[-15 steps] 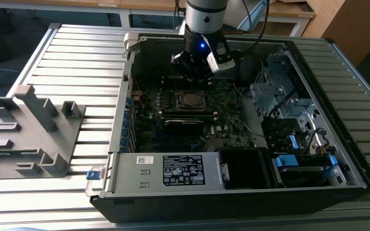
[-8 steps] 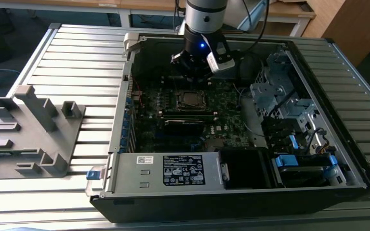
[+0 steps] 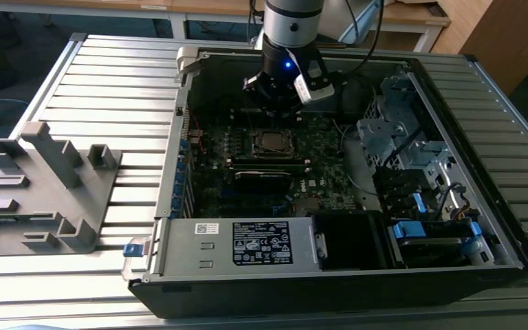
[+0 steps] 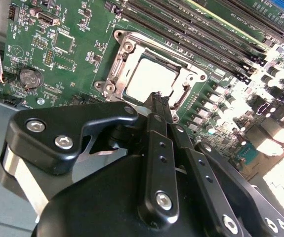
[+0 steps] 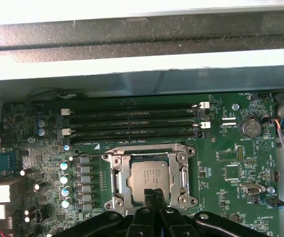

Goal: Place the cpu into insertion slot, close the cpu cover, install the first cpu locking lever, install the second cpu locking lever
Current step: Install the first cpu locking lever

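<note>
Cpu (image 5: 150,174) lies flat in its socket on the green board (image 5: 230,148) inside the open computer case (image 3: 337,297), with the cpu cover (image 5: 120,178) lying flat around it. The jaws are pressed together and empty, their tips right at the socket's edge.

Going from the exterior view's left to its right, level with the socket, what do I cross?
Grey plastic fixture → the case's left wall → the cpu in its socket → silver drive cage.
</note>
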